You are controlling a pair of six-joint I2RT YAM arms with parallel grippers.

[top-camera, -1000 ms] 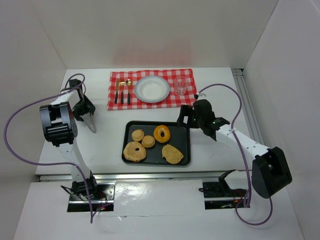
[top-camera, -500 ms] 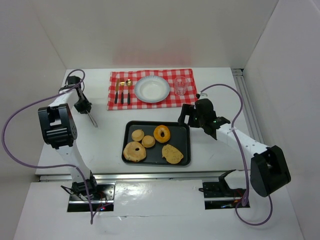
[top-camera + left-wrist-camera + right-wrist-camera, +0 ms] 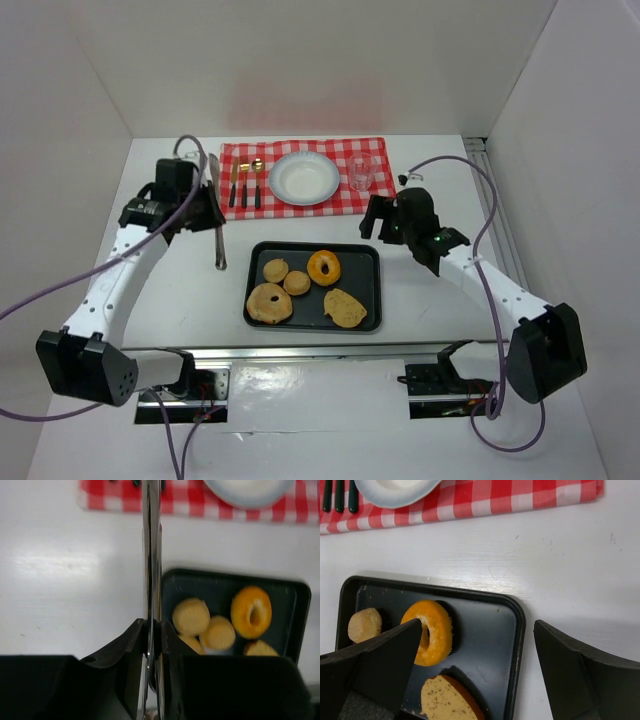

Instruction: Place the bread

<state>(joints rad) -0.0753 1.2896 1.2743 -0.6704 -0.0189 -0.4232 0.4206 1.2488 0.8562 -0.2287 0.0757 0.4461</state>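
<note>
Several breads lie on the black tray [image 3: 370, 262]: an orange ring [image 3: 323, 267], two small round buns [image 3: 275, 270], a large pale ring [image 3: 269, 303] and a flat slice [image 3: 345, 308]. My left gripper [image 3: 211, 212] is shut on metal tongs [image 3: 220, 250], whose tips hang just left of the tray. In the left wrist view the tongs [image 3: 151, 555] run straight ahead from the gripper [image 3: 152, 645], with the buns [image 3: 191, 616] to the right. My right gripper [image 3: 376, 222] is open above the tray's far right corner; its wrist view shows the ring [image 3: 434, 635] and slice [image 3: 447, 700] below.
A white plate [image 3: 304, 178] sits on a red checked cloth [image 3: 375, 148] behind the tray, with cutlery [image 3: 245, 182] on its left and a clear glass [image 3: 361, 171] on its right. White walls close in the table on three sides.
The left gripper shut on the tongs and swung right from the table's left side to the tray's left edge. The right arm shifted slightly toward the back.
</note>
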